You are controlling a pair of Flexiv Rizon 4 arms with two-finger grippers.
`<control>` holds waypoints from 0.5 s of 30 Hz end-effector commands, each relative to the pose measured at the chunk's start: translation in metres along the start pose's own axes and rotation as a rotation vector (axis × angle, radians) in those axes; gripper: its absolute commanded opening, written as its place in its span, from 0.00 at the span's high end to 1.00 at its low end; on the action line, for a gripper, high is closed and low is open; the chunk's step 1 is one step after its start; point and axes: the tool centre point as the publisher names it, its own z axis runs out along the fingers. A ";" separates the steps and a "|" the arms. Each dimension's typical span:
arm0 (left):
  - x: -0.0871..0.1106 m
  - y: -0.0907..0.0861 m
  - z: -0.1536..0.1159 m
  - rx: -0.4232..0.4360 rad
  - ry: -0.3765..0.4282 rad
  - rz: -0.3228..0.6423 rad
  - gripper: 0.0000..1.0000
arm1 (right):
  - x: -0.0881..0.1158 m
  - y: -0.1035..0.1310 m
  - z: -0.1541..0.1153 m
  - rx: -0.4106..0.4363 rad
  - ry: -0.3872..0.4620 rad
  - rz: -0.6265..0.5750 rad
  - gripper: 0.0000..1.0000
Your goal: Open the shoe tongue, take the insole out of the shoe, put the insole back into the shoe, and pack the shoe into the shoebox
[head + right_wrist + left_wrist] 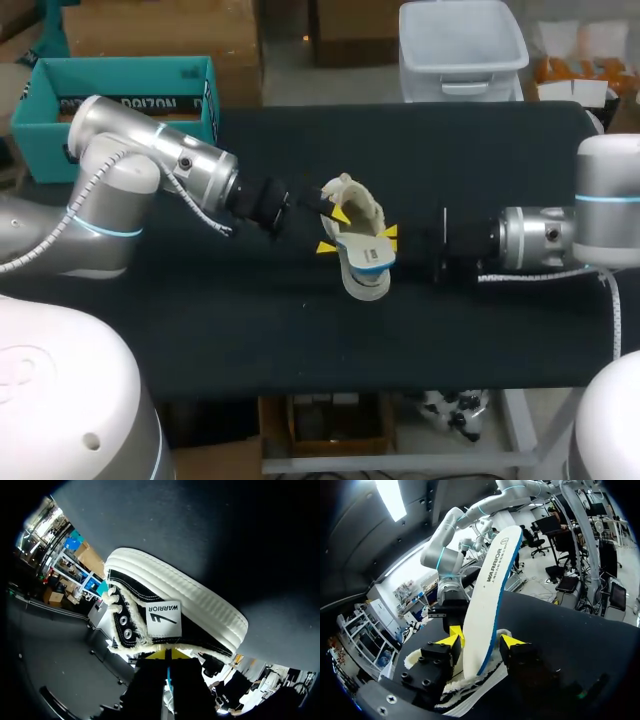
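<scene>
White insole (487, 595) clear in L wrist view, black shoe (190, 602) in R

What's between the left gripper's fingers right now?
The insole sits between the fingers of the left gripper, the shoe beneath; left wrist view shows it.

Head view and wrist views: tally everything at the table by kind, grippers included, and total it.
shoe: 1
insole: 1
teal box: 1
grippers: 2 (left gripper, right gripper)
Total: 5
</scene>
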 end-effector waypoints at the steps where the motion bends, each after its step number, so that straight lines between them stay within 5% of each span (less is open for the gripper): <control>1: 0.000 0.001 0.007 -0.005 -0.016 0.004 0.60 | 0.001 0.002 -0.001 0.007 -0.001 0.003 1.00; 7: -0.002 0.005 0.012 -0.014 -0.023 0.006 0.60 | 0.002 0.003 -0.002 0.007 0.000 0.009 1.00; 8: -0.002 0.006 0.013 -0.015 -0.021 0.006 0.65 | 0.002 0.003 -0.002 0.007 0.000 0.009 1.00; 10: -0.003 0.007 0.015 -0.020 -0.019 0.006 0.96 | 0.002 0.003 -0.002 0.007 0.000 0.010 1.00; 15: -0.004 0.011 0.017 -0.037 0.006 0.007 1.00 | 0.003 0.004 -0.002 0.013 -0.001 0.010 1.00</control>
